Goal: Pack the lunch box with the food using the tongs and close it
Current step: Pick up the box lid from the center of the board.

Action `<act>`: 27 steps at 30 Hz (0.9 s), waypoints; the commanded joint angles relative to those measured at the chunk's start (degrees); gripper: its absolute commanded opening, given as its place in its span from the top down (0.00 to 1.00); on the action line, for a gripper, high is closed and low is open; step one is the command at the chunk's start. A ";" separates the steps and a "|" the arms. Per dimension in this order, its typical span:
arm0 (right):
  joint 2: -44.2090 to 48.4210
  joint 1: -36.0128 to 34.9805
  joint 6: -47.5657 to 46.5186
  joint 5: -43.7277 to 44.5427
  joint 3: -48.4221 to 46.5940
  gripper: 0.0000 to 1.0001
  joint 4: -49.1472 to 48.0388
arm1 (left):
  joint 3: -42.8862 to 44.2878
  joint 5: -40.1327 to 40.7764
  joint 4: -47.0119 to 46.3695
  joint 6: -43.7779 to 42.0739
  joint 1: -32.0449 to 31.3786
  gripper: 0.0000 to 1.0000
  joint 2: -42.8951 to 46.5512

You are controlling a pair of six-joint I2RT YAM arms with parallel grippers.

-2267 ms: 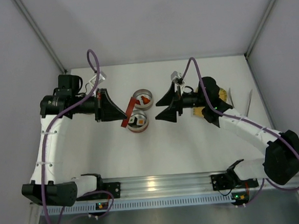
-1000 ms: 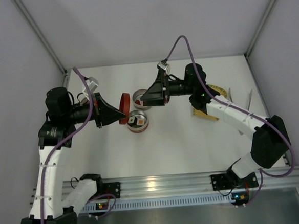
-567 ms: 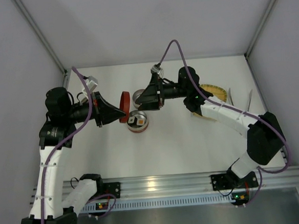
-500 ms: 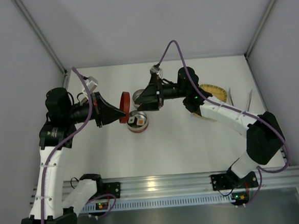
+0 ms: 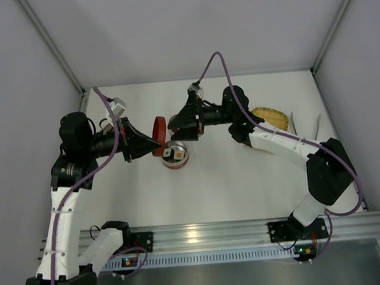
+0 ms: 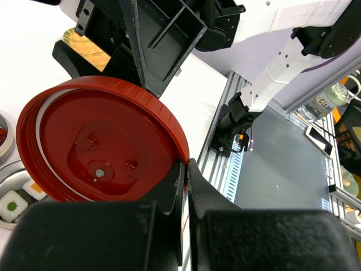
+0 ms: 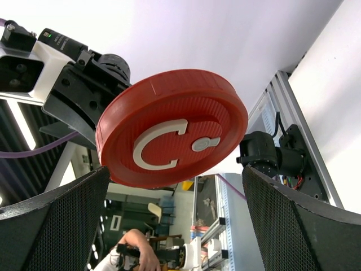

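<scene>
The lunch box's red round lid (image 5: 157, 128) stands on edge in the air, with my left gripper (image 5: 155, 145) shut on its rim. The left wrist view shows the lid's underside (image 6: 101, 141) pinched between the fingers (image 6: 172, 186). My right gripper (image 5: 175, 128) is open, its jaws facing the lid's top (image 7: 169, 127), which bears a white C-shaped handle, without touching it. Below sits a round metal tin (image 5: 176, 162) holding the food (image 5: 176, 154), sushi pieces (image 6: 11, 204). A second tin is mostly hidden under the right gripper. The tongs (image 5: 317, 123) lie far right.
A yellow woven fan-shaped tray (image 5: 271, 118) lies behind the right forearm, between the tins and the tongs. White enclosure walls bound the table on three sides. An aluminium rail with both arm bases (image 5: 203, 236) runs along the near edge.
My right gripper has slid left over the far tin and now faces the lid. The left gripper has kept the lid raised in nearly the same spot.
</scene>
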State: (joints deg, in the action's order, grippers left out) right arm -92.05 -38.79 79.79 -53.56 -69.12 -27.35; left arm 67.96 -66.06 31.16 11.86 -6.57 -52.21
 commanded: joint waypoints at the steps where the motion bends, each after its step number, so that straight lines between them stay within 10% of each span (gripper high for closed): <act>1: -0.41 -1.73 1.86 1.09 -3.21 0.01 -4.90 | -0.11 1.11 -3.91 -0.17 -1.07 1.00 1.23; 21: -3.48 -2.96 5.73 0.91 -4.09 0.05 -7.72 | -1.34 3.92 -7.60 2.03 -4.15 1.00 1.14; 27: -2.61 -4.28 -6.64 1.26 -7.34 0.14 5.87 | -0.03 5.07 -6.11 -1.04 -4.24 1.00 1.14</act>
State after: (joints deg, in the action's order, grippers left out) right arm -95.33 -40.29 80.34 -53.01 -71.79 -27.42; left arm 66.92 -60.97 26.70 13.10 -10.24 -52.05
